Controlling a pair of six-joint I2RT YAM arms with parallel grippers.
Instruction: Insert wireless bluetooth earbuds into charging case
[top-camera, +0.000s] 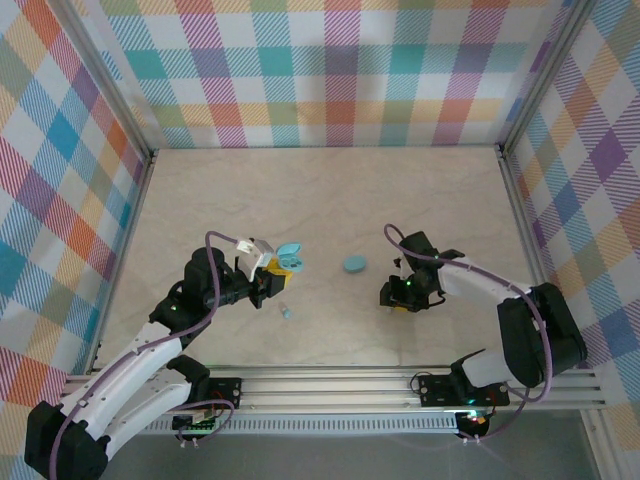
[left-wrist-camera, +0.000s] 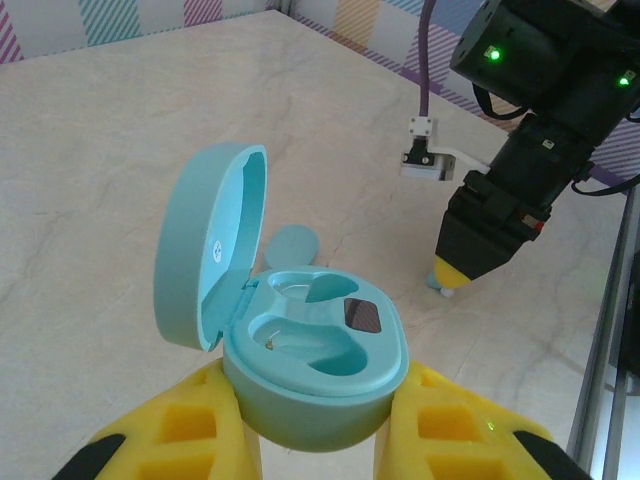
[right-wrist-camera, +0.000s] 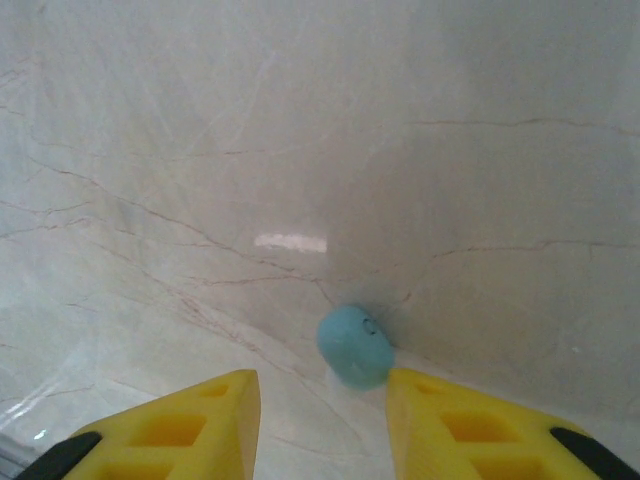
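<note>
Teal earbud (right-wrist-camera: 355, 345) lies on the table (top-camera: 330, 200) between the spread fingers of the right end effector (right-wrist-camera: 320, 388), off-centre. Centring before closing should stop it squirting out. The left end effector (left-wrist-camera: 318, 420) is clamped on the open charging case (left-wrist-camera: 315, 365). A blue disc (top-camera: 354, 264) sits between the arms, so carry high. A second earbud (top-camera: 286, 313) lies nearby.

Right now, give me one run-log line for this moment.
left gripper: shut on open teal plastic charging case, wells empty | right gripper: jaws open, straddling small pale blue earbud on table | inserted: none
</note>
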